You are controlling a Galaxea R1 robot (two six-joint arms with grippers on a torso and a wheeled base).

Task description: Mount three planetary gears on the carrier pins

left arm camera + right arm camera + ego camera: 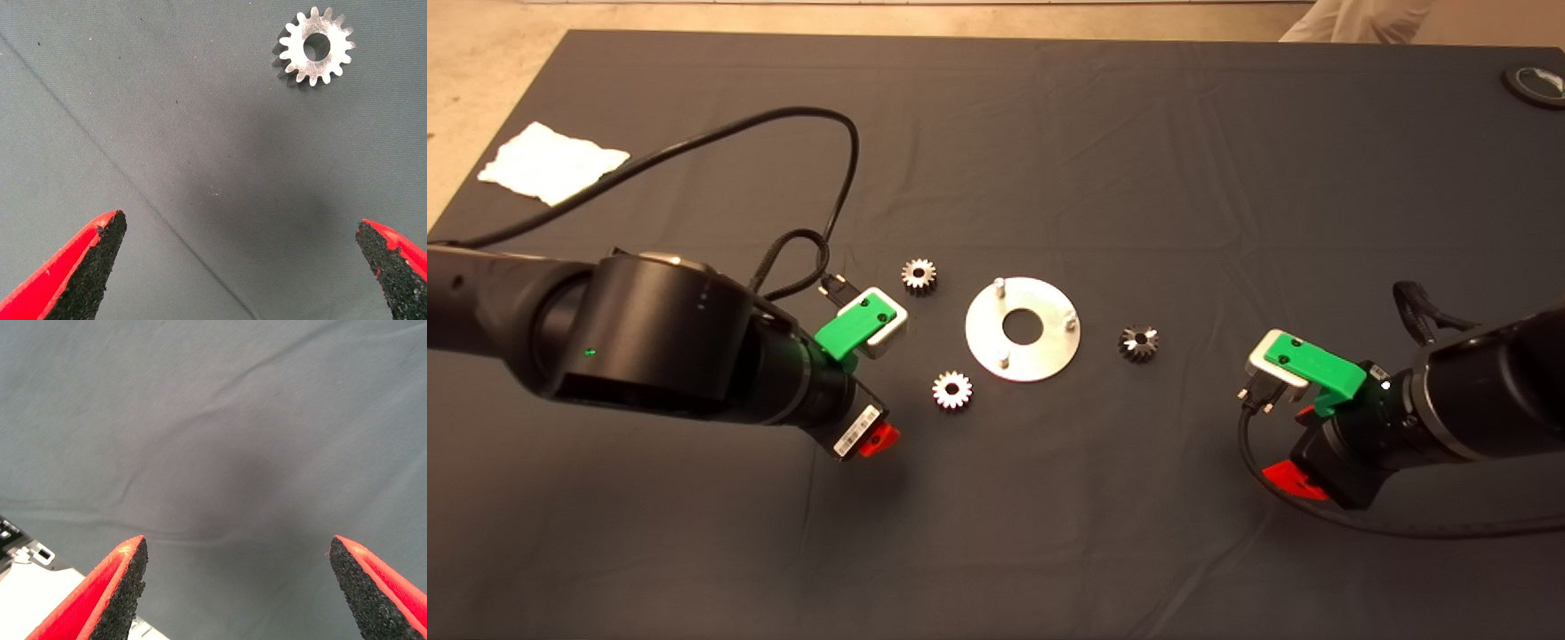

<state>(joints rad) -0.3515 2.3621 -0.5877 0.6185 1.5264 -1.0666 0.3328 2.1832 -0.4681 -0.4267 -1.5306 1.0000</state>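
Note:
A flat silver disc (1022, 328) with a large central hole lies mid-mat, with three upright carrier pins (1000, 285) on it, all bare. Three planetary gears lie on the mat: one far left of the disc (919, 275), one near left (952, 389), and a darker one to the right (1138, 342). My left gripper (876, 436) hovers just left of the near-left gear, open and empty; its wrist view shows a gear (313, 48) beyond the spread fingers (93, 267). My right gripper (1294, 444) is open and empty over bare mat (220, 453), right of the darker gear.
A white cloth (551, 162) lies at the mat's far left corner. A dark round object (1536, 84) sits at the far right edge. A black cable (827, 178) loops above the left arm. A person's leg (1360, 18) shows beyond the mat.

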